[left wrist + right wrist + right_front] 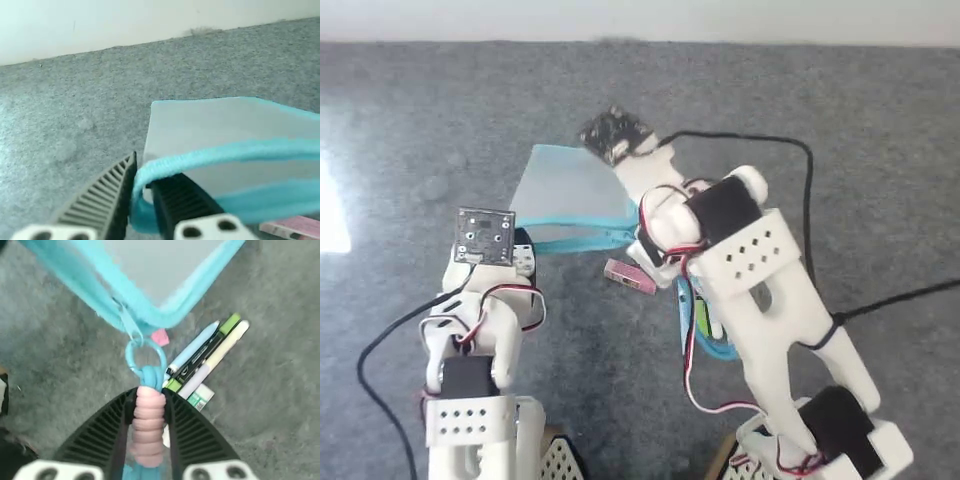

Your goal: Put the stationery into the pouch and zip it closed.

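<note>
Right wrist view, right tool (149, 394) closed on zip pull (148, 425), left tool (141, 175) clamping rim of pouch (210, 125), pens (205, 360) parallel beside it.

A grey, speckled, felt-like covering (880, 120) spreads over the whole tabletop, its nap slightly mottled with paler and darker flecks. Along the tabletop's far edge runs a plain white wall (640, 18), meeting the grey surface in a straight seam; the left wrist view shows the same white wall (125, 20) above the grey covering (60, 115). A bright white patch of light (332, 210) lies at the tabletop's left edge.
</note>
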Available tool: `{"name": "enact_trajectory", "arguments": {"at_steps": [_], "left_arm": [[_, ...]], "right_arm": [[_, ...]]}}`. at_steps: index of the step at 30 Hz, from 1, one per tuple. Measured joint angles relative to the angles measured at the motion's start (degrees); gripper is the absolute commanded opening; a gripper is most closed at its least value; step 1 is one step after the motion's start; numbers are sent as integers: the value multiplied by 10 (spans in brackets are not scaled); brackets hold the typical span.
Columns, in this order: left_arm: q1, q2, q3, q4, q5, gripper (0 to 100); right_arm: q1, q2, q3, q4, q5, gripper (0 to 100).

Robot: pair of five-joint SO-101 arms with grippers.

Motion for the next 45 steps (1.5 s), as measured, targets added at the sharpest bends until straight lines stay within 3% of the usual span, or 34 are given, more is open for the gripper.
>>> {"name": "enact_trajectory", "arguments": {"at_steps": [14,24,40,44,45], "left_arm": [[-14,0,30,-36,35,11],[-28,0,30,-36,35,11],[-28,0,30,-36,37,11],[-28,0,30,-36,37,11],[-28,0,30,-36,37,11]], "right_arm": [[71,-256,388,-156,18,145],[164,-81,487,-291,-16,145],[202,29,495,-301,-31,136],[226,29,505,-302,-10,0],[229,29,505,-304,7,15]]}}
